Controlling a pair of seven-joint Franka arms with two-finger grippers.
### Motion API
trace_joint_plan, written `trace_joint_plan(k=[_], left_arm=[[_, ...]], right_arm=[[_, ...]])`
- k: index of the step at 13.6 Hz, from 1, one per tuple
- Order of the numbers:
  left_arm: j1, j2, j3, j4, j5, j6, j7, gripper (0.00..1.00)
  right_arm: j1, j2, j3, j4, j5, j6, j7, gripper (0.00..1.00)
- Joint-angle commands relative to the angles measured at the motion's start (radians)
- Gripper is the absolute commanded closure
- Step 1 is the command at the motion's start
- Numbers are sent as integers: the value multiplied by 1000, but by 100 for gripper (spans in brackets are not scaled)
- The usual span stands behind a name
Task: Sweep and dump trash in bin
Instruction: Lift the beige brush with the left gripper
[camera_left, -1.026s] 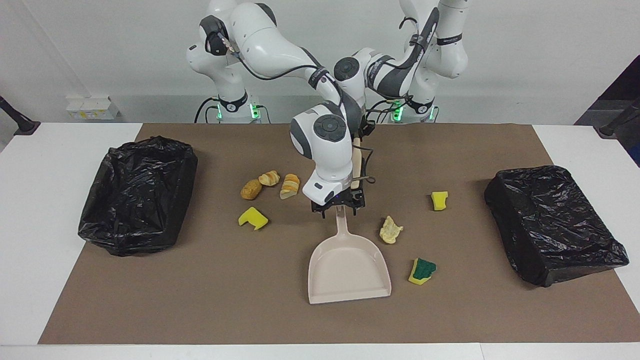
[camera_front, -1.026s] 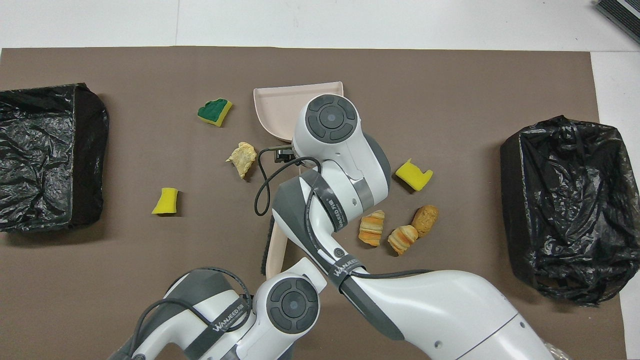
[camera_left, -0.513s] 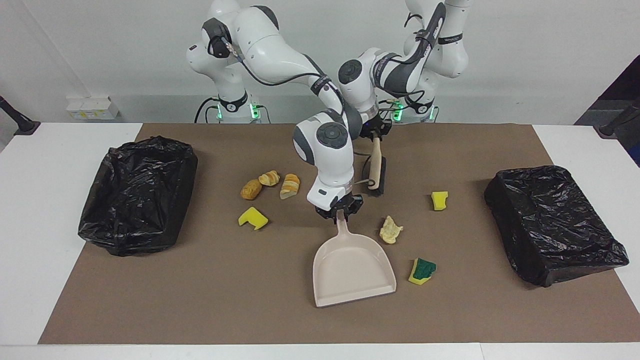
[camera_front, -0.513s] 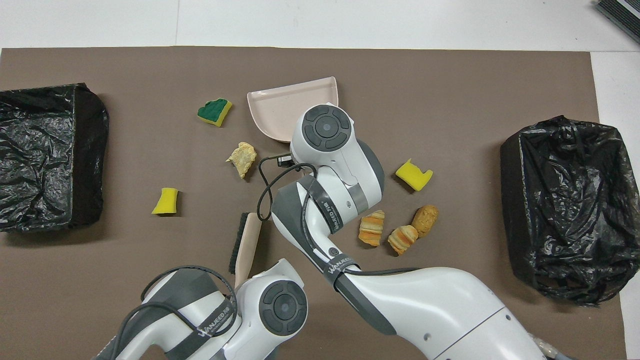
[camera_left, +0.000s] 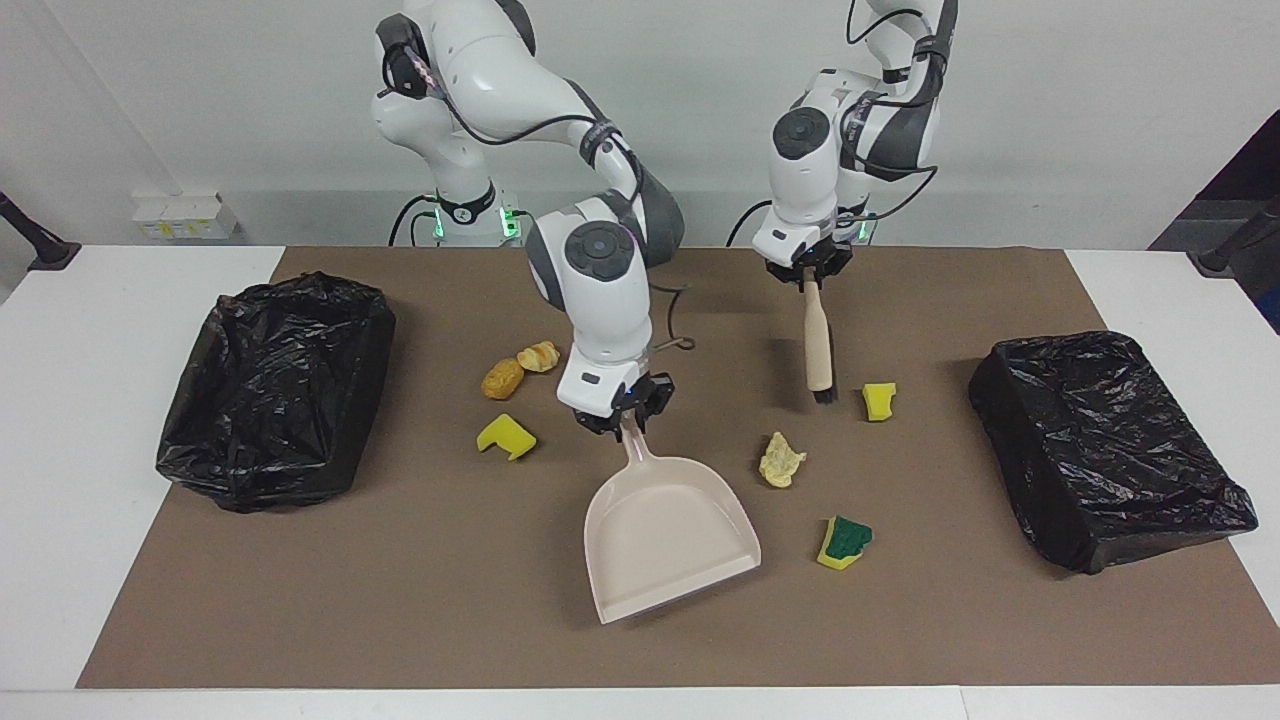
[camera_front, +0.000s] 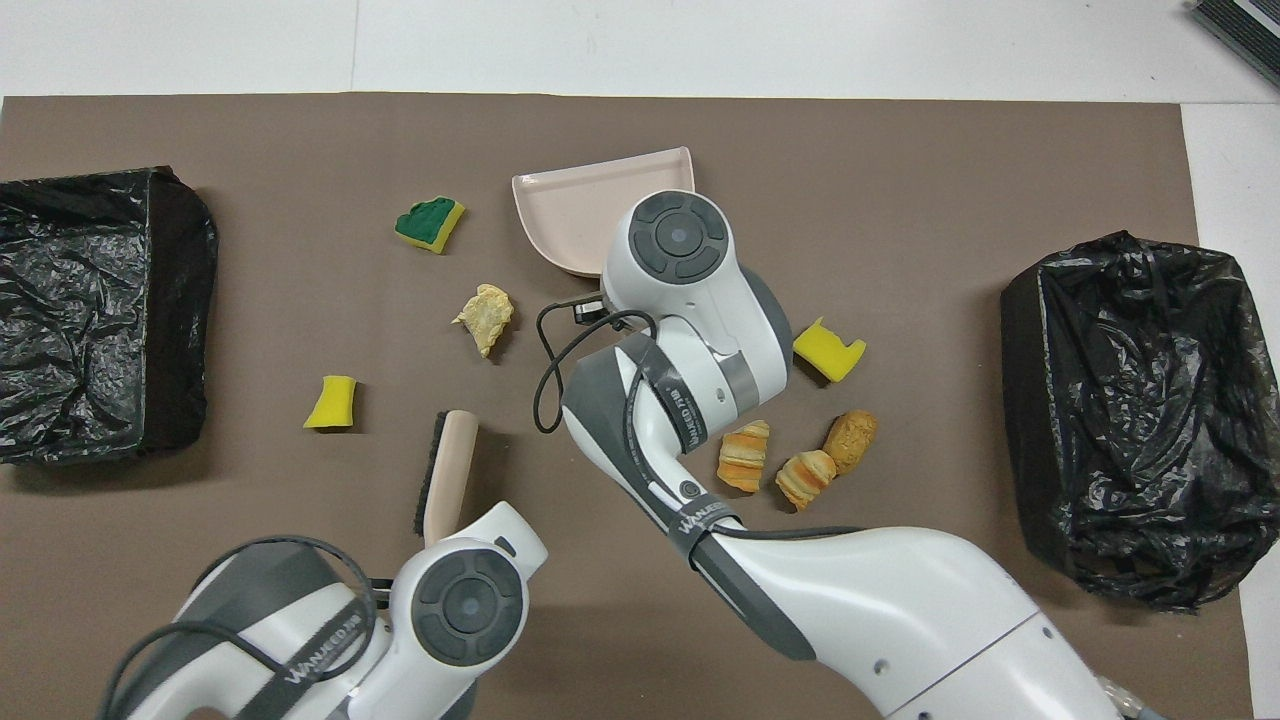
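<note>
Brown mat (camera_left: 400, 600) carried the trash (camera_left: 782, 460), lying beside the dustpan (camera_left: 668, 540). Right gripper (camera_left: 622, 418) pinched the dustpan's handle, swung toward the right arm's end since before. Left gripper (camera_left: 808, 275) pinched the brush (camera_left: 819, 345), which had left the dustpan.

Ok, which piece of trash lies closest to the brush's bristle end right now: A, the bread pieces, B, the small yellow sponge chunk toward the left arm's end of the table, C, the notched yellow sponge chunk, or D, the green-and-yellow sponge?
B: the brush hangs from the left gripper with its bristles beside the small yellow sponge chunk.
</note>
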Motion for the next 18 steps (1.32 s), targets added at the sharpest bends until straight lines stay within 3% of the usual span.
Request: trace_joint_plan(k=[1, 4, 6, 8, 11, 18], left_arm=[[136, 11, -9, 52, 3, 16, 133, 100], [231, 46, -6, 83, -8, 53, 248, 100], [340, 78, -6, 84, -75, 134, 295, 100], [371, 97, -5, 83, -92, 153, 347, 100], [415, 135, -6, 63, -153, 185, 375, 100], [313, 148, -9, 6, -349, 214, 373, 100]], right_arm=[[-54, -97, 13, -43, -8, -118, -318, 100], [-94, -108, 11, -82, -20, -120, -741, 100], [-84, -108, 11, -126, -61, -112, -885, 100], [-69, -99, 16, -157, -130, -71, -931, 100], [-35, -61, 16, -157, -132, -40, -952, 100], [-16, -33, 17, -158, -117, 18, -922, 100]])
